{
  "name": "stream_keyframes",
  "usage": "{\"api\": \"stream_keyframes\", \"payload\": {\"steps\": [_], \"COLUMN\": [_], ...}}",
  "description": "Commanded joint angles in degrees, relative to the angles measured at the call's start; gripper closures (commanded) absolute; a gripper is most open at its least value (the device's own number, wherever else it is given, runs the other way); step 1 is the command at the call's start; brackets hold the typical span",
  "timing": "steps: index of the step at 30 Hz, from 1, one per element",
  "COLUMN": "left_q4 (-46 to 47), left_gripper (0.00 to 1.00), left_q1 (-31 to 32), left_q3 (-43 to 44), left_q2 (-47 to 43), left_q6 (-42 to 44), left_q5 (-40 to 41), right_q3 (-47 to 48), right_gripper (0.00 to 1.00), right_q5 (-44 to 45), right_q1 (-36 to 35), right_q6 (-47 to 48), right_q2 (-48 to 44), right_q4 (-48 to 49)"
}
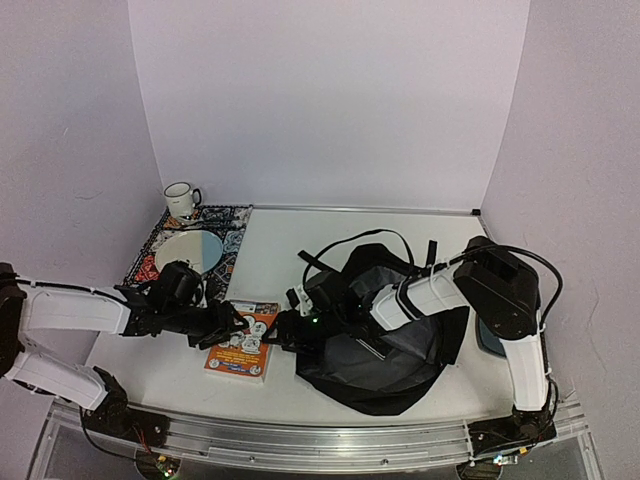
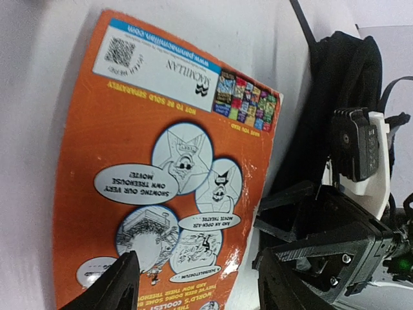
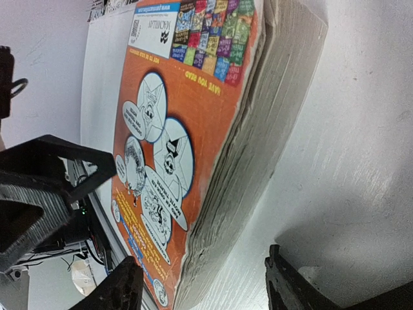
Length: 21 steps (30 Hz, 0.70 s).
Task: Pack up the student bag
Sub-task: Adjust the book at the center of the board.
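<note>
Book [image 1: 240,347] lies flat on the bench [image 1: 300,240] at lower centre, and we see left end effector [image 1: 235,325] and right end effector [image 1: 280,330] both spread at its opposite edges, probably to scoop it into the student bag [image 1: 390,362] slumped open just right of it.

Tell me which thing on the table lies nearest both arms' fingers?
The orange book, flat beside the black bag; the mug and plate sit farther back.
</note>
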<state>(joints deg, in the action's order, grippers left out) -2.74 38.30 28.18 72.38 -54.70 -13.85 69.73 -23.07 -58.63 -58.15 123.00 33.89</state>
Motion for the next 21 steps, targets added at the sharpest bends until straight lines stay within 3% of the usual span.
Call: {"api": "stream_keyframes", "payload": {"steps": [1, 14, 21], "left_q4": [-15.4, -16.9, -5.8], "left_gripper": [0.36, 0.37, 0.38], "left_q1": [-0.3, -0.6, -0.6], "left_q3": [6.2, 4.2, -0.2], "left_q2": [-3.0, 4.6, 6.7], "left_q6": [5.9, 7.6, 3.9], "left_q5": [10.6, 10.5, -1.9], "right_q3": [1.0, 2.6, 3.1], "right_gripper": [0.34, 0.32, 0.31], "right_q5": [1.2, -0.4, -1.4], "right_q1": [0.1, 0.0, 0.0], "right_q6": [1.1, 0.6, -0.1], "right_q2": [-0.4, 1.3, 2.6], "right_q4": [-4.3, -5.0, -5.2]}}
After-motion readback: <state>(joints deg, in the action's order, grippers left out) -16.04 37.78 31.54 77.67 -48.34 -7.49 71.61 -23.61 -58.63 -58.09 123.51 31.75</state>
